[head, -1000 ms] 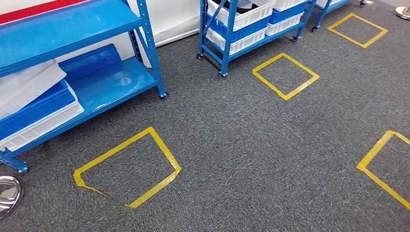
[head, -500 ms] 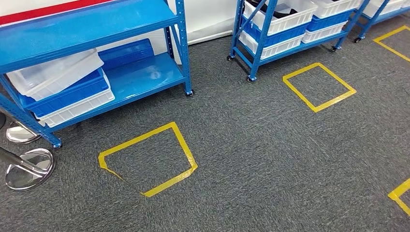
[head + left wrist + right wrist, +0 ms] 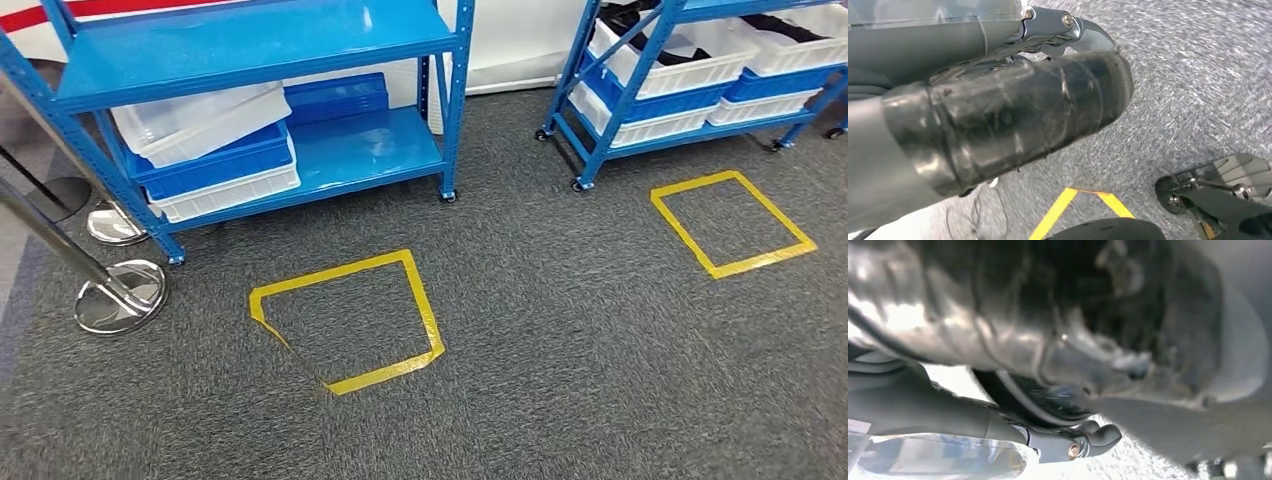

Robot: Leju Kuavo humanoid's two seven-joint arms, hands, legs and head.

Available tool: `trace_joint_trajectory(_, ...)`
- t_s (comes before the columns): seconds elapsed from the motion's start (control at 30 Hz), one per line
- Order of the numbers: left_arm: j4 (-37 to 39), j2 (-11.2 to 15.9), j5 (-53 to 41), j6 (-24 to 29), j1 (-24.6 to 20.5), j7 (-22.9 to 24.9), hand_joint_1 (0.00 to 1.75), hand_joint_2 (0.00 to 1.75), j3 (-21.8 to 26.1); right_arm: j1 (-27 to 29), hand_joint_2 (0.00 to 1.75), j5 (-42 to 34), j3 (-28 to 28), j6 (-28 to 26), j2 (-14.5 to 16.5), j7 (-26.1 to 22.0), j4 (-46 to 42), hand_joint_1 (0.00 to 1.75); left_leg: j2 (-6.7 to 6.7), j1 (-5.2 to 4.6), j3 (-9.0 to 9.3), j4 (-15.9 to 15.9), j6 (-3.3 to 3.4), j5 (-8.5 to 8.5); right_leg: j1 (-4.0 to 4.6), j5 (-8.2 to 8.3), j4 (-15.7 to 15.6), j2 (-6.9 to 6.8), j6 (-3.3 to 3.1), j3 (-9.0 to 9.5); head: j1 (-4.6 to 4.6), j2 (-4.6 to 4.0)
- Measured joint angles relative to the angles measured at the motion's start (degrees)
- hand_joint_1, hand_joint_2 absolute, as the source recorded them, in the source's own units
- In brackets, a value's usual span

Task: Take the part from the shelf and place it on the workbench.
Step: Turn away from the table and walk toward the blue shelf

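Two blue shelf racks stand ahead on the grey carpet. The left rack (image 3: 250, 45) holds stacked blue and white bins (image 3: 215, 160) on its lower level. The right rack (image 3: 610, 100) carries white bins (image 3: 700, 70) with dark parts (image 3: 640, 20) in them. My left hand (image 3: 1013, 110) hangs over the carpet, its black-taped thumb stretched out with nothing in it. My right hand (image 3: 1048, 430) is blurred and very close to the camera, so I cannot tell what its fingers are doing.
A yellow tape square (image 3: 345, 320) marks the floor in front of the left rack, and another (image 3: 730, 222) lies before the right rack. Two chrome stanchion bases (image 3: 120, 297) with slanting poles stand at the left, beside the rack's leg.
The camera has swung left: both racks and the tape squares have slid rightward in the picture, and the stanchions have come more fully into view. Nothing on the shelves has moved.
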Motion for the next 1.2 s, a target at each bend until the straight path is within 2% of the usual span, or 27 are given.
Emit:
trace_joint_trajectory(0.07, -0.01, -0.16, -0.05, -0.76, -0.05, 0.19, 0.0, 0.0, 0.25, 0.03, 0.0, -0.61, 0.37, -0.13, -0.23, 0.68, 0.01, 0.0, -1.32, 0.12, -0.36, 0.03, -0.61, 0.29, 0.05, 1.25, -4.36, 2.35, -0.41, 1.71, 0.01, 0.0)
trace_joint_trajectory(0.1, -0.01, -0.19, -0.46, -1.57, -0.03, 0.3, 0.0, 0.0, 0.31, 0.0, 0.0, -1.12, 0.44, -0.29, -0.32, 0.98, 0.02, 0.0, -1.93, 0.21, -0.53, -0.1, -1.03, 0.5, 0.13, 1.13, -4.73, 2.47, -0.49, 1.84, 0.02, 0.0)
trace_joint_trajectory(0.13, 0.0, -0.17, -1.05, -2.42, 0.02, 0.32, 0.0, 0.0, 0.35, -0.05, 0.0, -1.61, 0.47, -0.48, -0.37, 1.18, 0.02, 0.0, -2.6, 0.29, -0.66, -0.32, -1.48, 0.74, 0.13, 1.26, -5.03, 1.85, -0.59, 1.93, 0.06, 0.0)
trace_joint_trajectory(0.17, 0.0, -0.08, -1.7, -3.14, 0.11, 0.27, 0.0, 0.0, 0.36, -0.12, 0.0, -2.01, 0.48, -0.69, -0.47, 1.3, 0.03, 0.0, -2.52, 0.3, -0.78, -0.34, -1.8, 0.75, 0.04, 1.49, -5.42, 1.13, -0.76, 2.19, 0.06, 0.0)
trace_joint_trajectory(0.2, 0.0, 0.0, -2.23, -3.64, 0.14, 0.21, 0.0, 0.0, 0.36, -0.1, 0.0, -2.38, 0.49, -0.99, -0.58, 1.31, 0.04, 0.0, -1.39, 0.18, -1.11, 0.23, -2.11, 0.27, -0.11, 1.75, -5.86, 0.38, -1.0, 2.45, -0.08, 0.0)
trace_joint_trajectory(0.23, 0.0, 0.07, -2.67, -3.94, 0.1, 0.16, 0.0, 0.0, 0.35, -0.05, 0.0, -2.75, 0.49, -1.38, -0.69, 1.2, 0.05, 0.0, 0.37, 0.02, -1.92, 1.89, -2.37, -0.85, -0.26, 1.99, -6.29, -0.49, -1.24, 2.68, -0.27, 0.0)
trace_joint_trajectory(0.3, -0.01, 0.13, -3.91, -4.56, -0.15, 0.19, 0.0, 0.0, 0.35, 0.21, 0.0, -3.8, 0.49, -2.55, -0.88, 0.71, 0.07, 0.0, 4.19, -0.06, -4.98, 8.49, -2.77, -4.54, -0.13, 2.11, -6.51, -2.36, -1.56, 2.83, -0.62, 0.0)
trace_joint_trajectory(0.33, -0.01, 0.13, -4.8, -4.92, -0.28, 0.24, 0.0, 0.0, 0.33, 0.34, 0.0, -4.42, 0.49, -3.1, -0.99, 0.43, 0.08, 0.0, 4.99, -0.02, -6.62, 12.06, -2.96, -6.06, -0.01, 2.06, -6.48, -3.4, -1.64, 2.8, -0.65, 0.0)
trace_joint_trajectory(0.37, -0.01, 0.15, -5.9, -5.31, -0.36, 0.19, 0.0, 0.0, 0.27, 0.44, 0.0, -5.12, 0.48, -3.63, -1.12, 0.19, 0.1, 0.0, 5.36, 0.01, -7.59, 14.36, -3.1, -6.69, 0.09, 1.99, -6.43, -4.38, -1.67, 2.8, -0.64, 0.0)
trace_joint_trajectory(0.4, -0.01, 0.21, -7.02, -5.61, -0.37, 0.0, 0.0, 0.0, 0.17, 0.46, 0.0, -5.74, 0.46, -4.14, -1.25, 0.03, 0.13, 0.0, 5.56, 0.02, -7.48, 14.57, -3.16, -6.25, 0.13, 1.9, -6.39, -5.27, -1.64, 2.81, -0.64, 0.0)
trace_joint_trajectory(0.43, -0.01, 0.36, -8.04, -5.81, -0.37, -0.35, 0.0, 0.0, 0.07, 0.45, 0.0, -6.28, 0.41, -4.78, -1.37, -0.05, 0.14, 0.0, 5.84, 0.01, -6.2, 12.57, -3.15, -4.89, 0.16, 1.8, -6.33, -6.06, -1.56, 2.87, -0.66, 0.0)
trace_joint_trajectory(0.47, -0.01, 0.54, -8.87, -5.92, -0.39, -0.77, 0.0, 0.0, -0.03, 0.42, 0.0, -6.69, 0.36, -5.61, -1.49, -0.1, 0.15, 0.0, 6.66, -0.06, -3.99, 8.87, -3.01, -3.08, 0.19, 1.64, -6.25, -6.75, -1.42, 2.98, -0.67, 0.0)
trace_joint_trajectory(0.53, -0.01, 0.91, -9.73, -5.89, -0.72, -1.37, 0.0, 0.0, -0.1, 0.4, 0.0, -6.99, 0.26, -7.51, -1.74, -0.11, 0.15, 0.0, 8.91, -0.52, -0.03, 1.86, -2.32, -0.93, 0.49, 1.23, -6.01, -7.96, -0.92, 3.16, -0.64, 0.0)
trace_joint_trajectory(0.57, -0.02, 1.0, -9.92, -5.82, -0.92, -1.49, 0.0, 0.0, -0.14, 0.38, 0.0, -7.0, 0.21, -8.33, -1.91, -0.08, 0.16, 0.0, 9.6, -0.73, 0.9, 0.08, -1.84, -0.63, 0.66, 1.06, -5.92, -8.45, -0.65, 3.22, -0.6, 0.0)
trace_joint_trajectory(0.6, -0.02, 1.08, -10.02, -5.68, -1.06, -1.52, 0.0, 0.0, -0.2, 0.36, 0.0, -7.03, 0.15, -9.14, -2.06, 0.01, 0.17, 0.0, 9.59, -0.9, 1.05, -0.43, -1.41, -0.77, 0.79, 0.96, -5.89, -8.9, -0.4, 3.27, -0.55, 0.0)
trace_joint_trajectory(0.63, -0.03, 1.14, -10.1, -5.5, -1.09, -1.48, 0.0, 0.0, -0.28, 0.3, 0.0, -7.25, 0.06, -10.15, -2.21, 0.19, 0.19, 0.0, 8.95, -0.87, 0.99, -0.49, -0.98, -0.63, 0.82, 0.9, -5.9, -9.31, -0.17, 3.37, -0.52, 0.0)
trace_joint_trajectory(0.67, -0.03, 1.18, -10.17, -5.25, -1.03, -1.34, 0.0, 0.0, -0.38, 0.25, 0.0, -7.72, -0.06, -11.51, -2.41, 0.44, 0.2, 0.0, 8.52, -0.77, 1.03, -0.66, -0.65, -0.52, 0.73, 0.7, -5.78, -9.21, 0.13, 3.46, -0.54, 0.0)
trace_joint_trajectory(0.73, -0.03, 1.21, -10.25, -4.6, -0.96, -0.92, 0.0, 0.0, -0.53, 0.25, 0.0, -8.78, -0.47, -14.3, -2.81, 1.07, 0.21, 0.0, 7.84, -0.51, 1.2, -1.09, 0.02, -0.26, 0.48, -0.98, -3.57, -6.88, 0.78, 2.64, -0.41, 0.0)
trace_joint_trajectory(0.8, -0.06, 1.04, -10.3, -3.72, -1.08, -0.41, 0.0, 0.0, -0.56, 0.37, 0.0, -9.03, -0.88, -14.85, -3.24, 1.81, 0.27, 0.0, 7.31, -0.38, 1.2, -1.23, 0.48, -0.15, 0.22, -4.37, 2.75, -3.83, 1.26, -0.39, -0.2, 0.0)
trace_joint_trajectory(0.83, -0.08, 0.92, -10.34, -3.21, -1.15, -0.16, 0.0, 0.0, -0.56, 0.45, 0.0, -8.89, -0.98, -14.25, -3.41, 2.21, 0.33, 0.0, 6.94, -0.38, 1.15, -1.22, 0.63, -0.2, 0.15, -5.85, 6.55, -3.19, 1.39, -2.35, -0.14, 0.0)
trace_joint_trajectory(0.87, -0.1, 0.82, -10.36, -2.65, -1.16, 0.08, 0.0, 0.0, -0.57, 0.55, 0.0, -8.71, -1.02, -13.45, -3.58, 2.6, 0.4, 0.0, 6.53, -0.38, 1.17, -1.2, 0.7, -0.26, 0.1, -6.37, 9.24, -2.98, 1.49, -3.85, -0.13, 0.0)
trace_joint_trajectory(0.9, -0.11, 0.76, -10.31, -2.1, -1.13, 0.29, 0.0, 0.0, -0.57, 0.7, 0.0, -8.51, -1.02, -12.75, -3.72, 2.92, 0.47, 0.0, 6.07, -0.38, 1.25, -1.17, 0.72, -0.36, 0.06, -5.77, 10.1, -2.92, 1.52, -4.56, -0.13, 0.0)
trace_joint_trajectory(0.93, -0.12, 0.71, -10.16, -1.56, -1.08, 0.47, 0.0, 0.0, -0.58, 0.85, 0.0, -8.35, -1.02, -12.28, -3.84, 3.17, 0.52, 0.0, 5.64, -0.36, 1.4, -1.14, 0.69, -0.49, 0.03, -4.02, 8.64, -2.91, 1.47, -4.19, -0.12, 0.0)
trace_joint_trajectory(1.0, -0.13, 0.64, -9.88, -0.59, -1.02, 0.65, 0.0, 0.0, -0.57, 1.01, 0.0, -8.09, -1.02, -12.15, -4.05, 3.4, 0.56, 0.0, 4.98, -0.39, 1.78, -1.04, 0.39, -0.73, 0.01, 0.4, 1.41, -2.72, 1.18, -1.31, -0.12, 0.0)
trace_joint_trajectory(1.03, -0.14, 0.61, -9.81, -0.25, -1.05, 0.67, 0.0, 0.0, -0.57, 1.0, 0.0, -8.05, -1.03, -12.38, -4.11, 3.4, 0.57, 0.0, 4.76, -0.5, 1.83, -0.89, 0.15, -0.88, 0.06, 1.67, -2.04, -2.58, 0.95, 0.07, -0.13, 0.0)
trace_joint_trajectory(1.1, -0.15, 0.58, -9.83, 0.1, -1.09, 0.66, 0.0, 0.0, -0.56, 0.9, 0.0, -8.02, -1.04, -12.87, -4.16, 3.29, 0.57, 0.0, 4.55, -0.66, 1.75, -0.76, -0.43, -1.04, 0.22, 2.04, -5.08, -2.33, 0.43, 1.18, -0.2, 0.0)
trace_joint_trajectory(1.2, -0.17, 0.51, -9.98, -0.07, -0.94, 0.66, 0.0, 0.0, -0.56, 0.87, 0.0, -7.89, -1.07, -13.08, -4.15, 3.2, 0.57, 0.0, 4.66, -0.59, 1.6, -0.32, -1.36, -1.51, 0.15, 1.95, -5.48, -2.43, -0.57, 1.61, -0.27, 0.0)
